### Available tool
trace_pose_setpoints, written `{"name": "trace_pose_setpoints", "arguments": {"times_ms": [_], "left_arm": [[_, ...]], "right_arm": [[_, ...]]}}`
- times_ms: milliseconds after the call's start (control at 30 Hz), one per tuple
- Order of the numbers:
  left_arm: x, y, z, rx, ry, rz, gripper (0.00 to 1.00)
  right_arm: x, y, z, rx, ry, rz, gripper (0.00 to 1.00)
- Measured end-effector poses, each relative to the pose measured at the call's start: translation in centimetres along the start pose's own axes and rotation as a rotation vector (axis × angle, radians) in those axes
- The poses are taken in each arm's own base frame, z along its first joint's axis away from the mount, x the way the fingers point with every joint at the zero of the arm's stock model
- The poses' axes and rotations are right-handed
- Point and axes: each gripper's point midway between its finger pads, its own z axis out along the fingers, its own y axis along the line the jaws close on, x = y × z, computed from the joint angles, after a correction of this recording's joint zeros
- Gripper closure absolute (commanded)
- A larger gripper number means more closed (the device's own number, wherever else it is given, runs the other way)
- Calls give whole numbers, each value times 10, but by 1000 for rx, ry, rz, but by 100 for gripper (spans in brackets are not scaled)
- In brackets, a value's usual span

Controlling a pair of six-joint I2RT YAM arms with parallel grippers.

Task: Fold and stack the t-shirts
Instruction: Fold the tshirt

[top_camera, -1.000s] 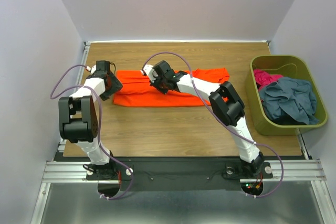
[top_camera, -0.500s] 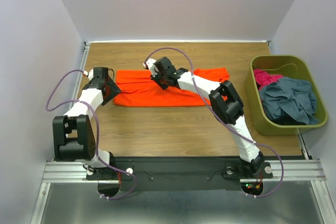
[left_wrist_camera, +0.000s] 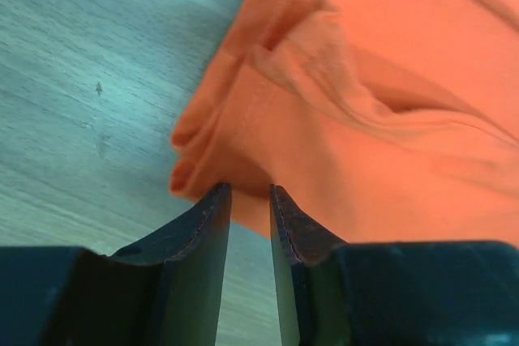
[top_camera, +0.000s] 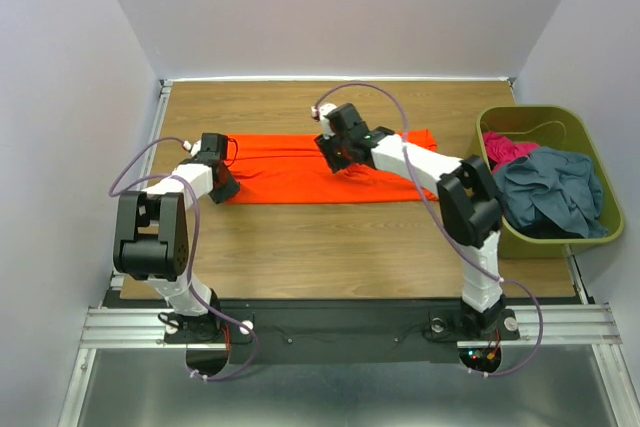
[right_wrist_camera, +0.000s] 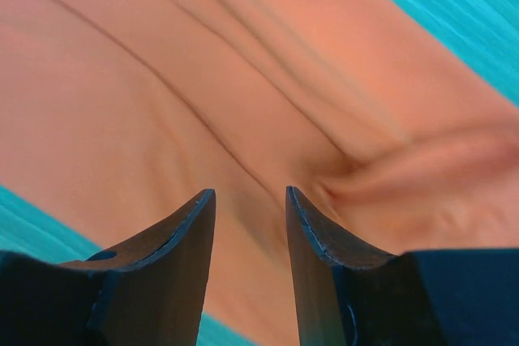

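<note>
No readable writing or logos anywhere that I can spot, and no label visible on the orange t-shirt (top_camera: 320, 169) from these angles. It's lying flat as a long folded strip across the back half of the wooden table (top_camera: 330, 237), wood-grain top with a metal rail along the near edge, plain pale walls all round. The left gripper (left_wrist_camera: 250, 200) sits right at the shirt's left end, fingers (left_wrist_camera: 203, 228) with a narrow gap between them and no cloth in it, bunched hem just past the tips. The right gripper (right_wrist_camera: 250, 200) hangs over the middle of the shirt, fingers parted, holding nothing. Blue-grey t-shirt (top_camera: 550, 192) and pink t-shirt (top_camera: 505, 147) are heaped in the olive tub (top_camera: 500, 237) on the right
</note>
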Motion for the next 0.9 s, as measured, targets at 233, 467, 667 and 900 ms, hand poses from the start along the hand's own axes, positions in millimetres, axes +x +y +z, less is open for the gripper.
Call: {"name": "trace_pose_setpoints", "arguments": {"times_ms": [233, 467, 667, 900], "left_arm": [[-9, 13, 11, -18, -9, -53, 68], [2, 28, 2, -19, -23, -74, 64], [12, 47, -8, -65, -4, -86, 48], [-17, 35, -17, -48, -59, -83, 49]], "right_arm": [[47, -61, -41, 97, 46, 245, 54], [88, -106, -49, 171, 113, 408, 59], [68, -101, -43, 111, 76, 432, 69], [43, -90, -18, 16, 48, 437, 74]]}}
